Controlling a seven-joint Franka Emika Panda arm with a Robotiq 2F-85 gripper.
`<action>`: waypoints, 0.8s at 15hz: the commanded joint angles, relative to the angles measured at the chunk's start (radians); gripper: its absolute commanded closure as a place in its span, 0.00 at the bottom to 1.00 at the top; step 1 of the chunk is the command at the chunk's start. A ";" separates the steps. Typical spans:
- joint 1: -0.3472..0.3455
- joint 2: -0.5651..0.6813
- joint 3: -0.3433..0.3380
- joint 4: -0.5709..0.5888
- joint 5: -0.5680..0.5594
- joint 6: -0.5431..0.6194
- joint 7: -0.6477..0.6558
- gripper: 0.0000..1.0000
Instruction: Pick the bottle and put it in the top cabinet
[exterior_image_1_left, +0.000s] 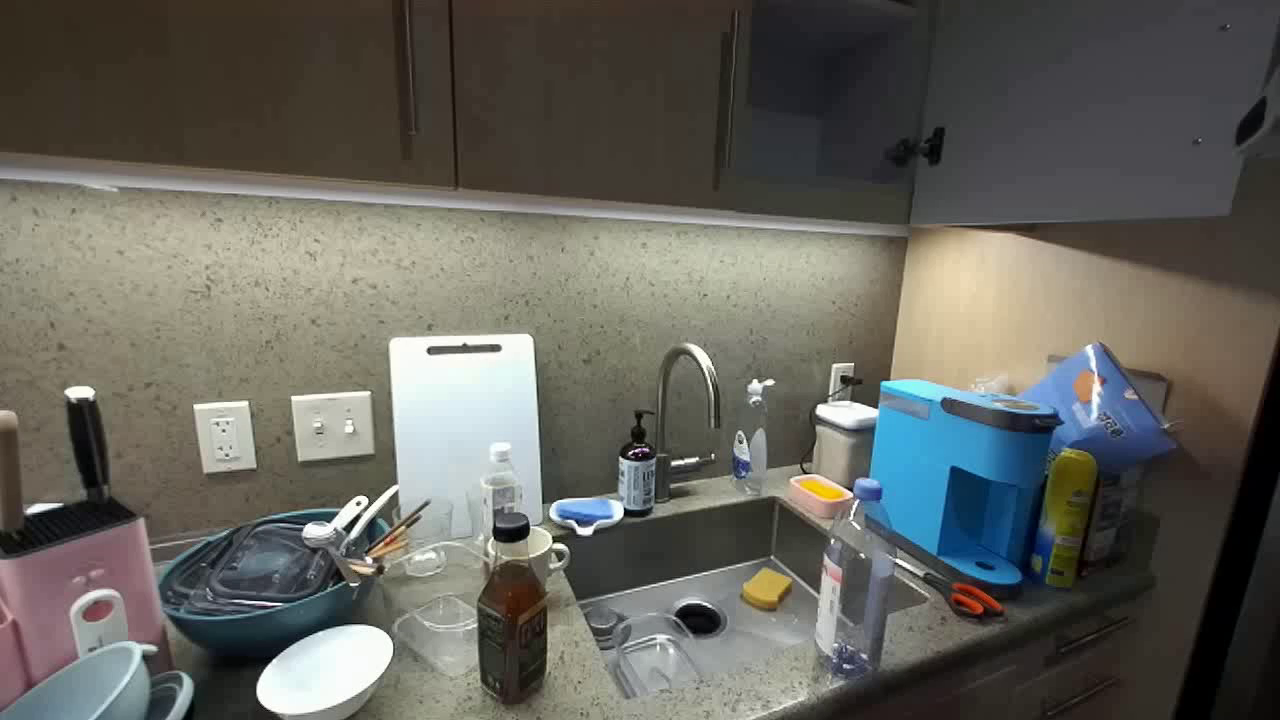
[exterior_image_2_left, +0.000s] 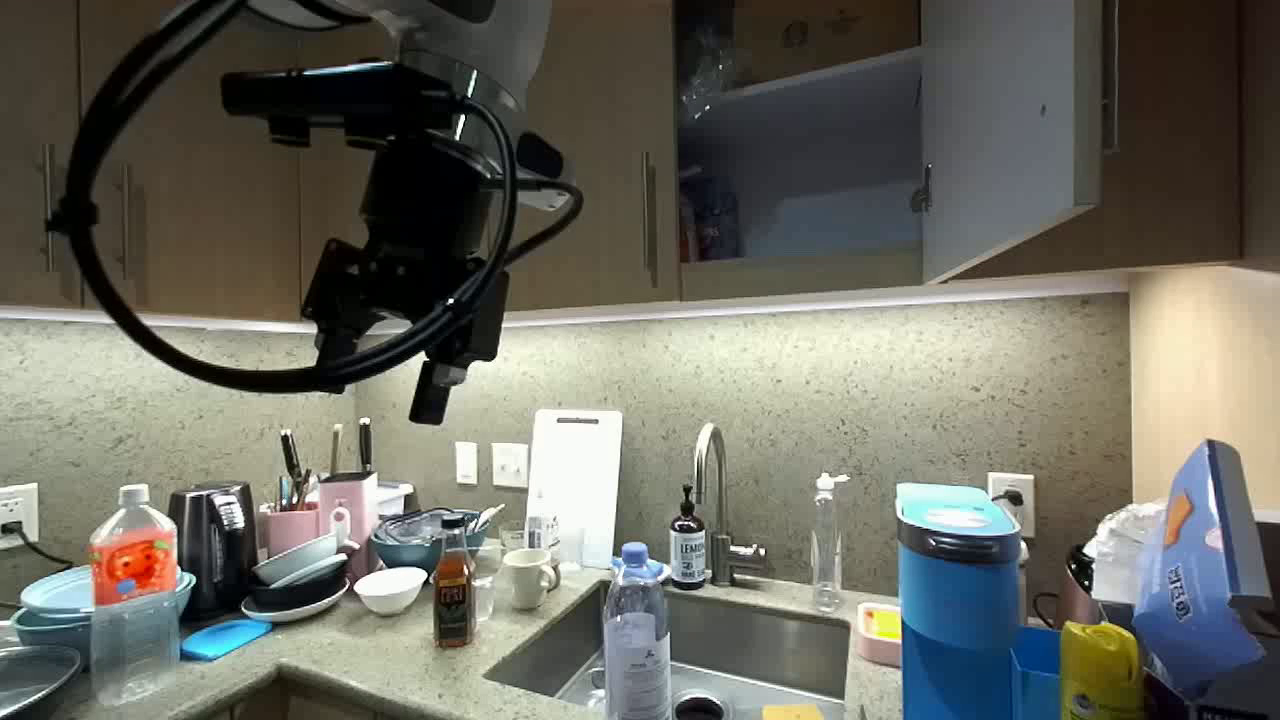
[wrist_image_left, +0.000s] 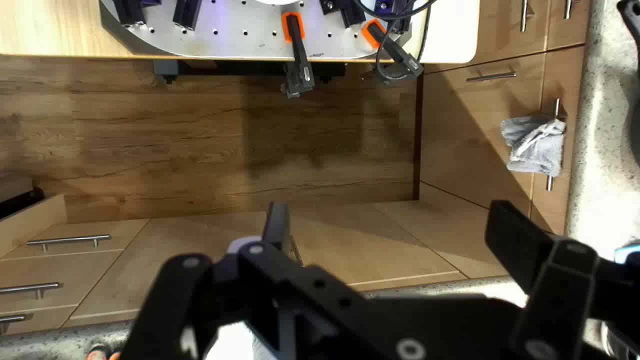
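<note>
Sponge (exterior_image_1_left: 767, 588) in sink (exterior_image_1_left: 680, 548), faucet (exterior_image_1_left: 663, 440) behind, cabinet (exterior_image_2_left: 845, 222) above.

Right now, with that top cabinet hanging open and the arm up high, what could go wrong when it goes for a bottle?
The open end effector could clip the cabinet door, which juts outward, on its way to the top cabinet. Coming down, it might topple the dark sauce bottle, which stands upright near the cream mug. Inside, a bluish item, too dim to name, could get bumped during placing.
</note>
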 joint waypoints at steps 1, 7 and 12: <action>-0.019 0.003 0.013 0.002 0.008 -0.003 -0.011 0.00; -0.019 0.003 0.013 0.002 0.008 -0.003 -0.011 0.00; -0.011 0.048 0.018 0.010 0.011 0.007 -0.014 0.00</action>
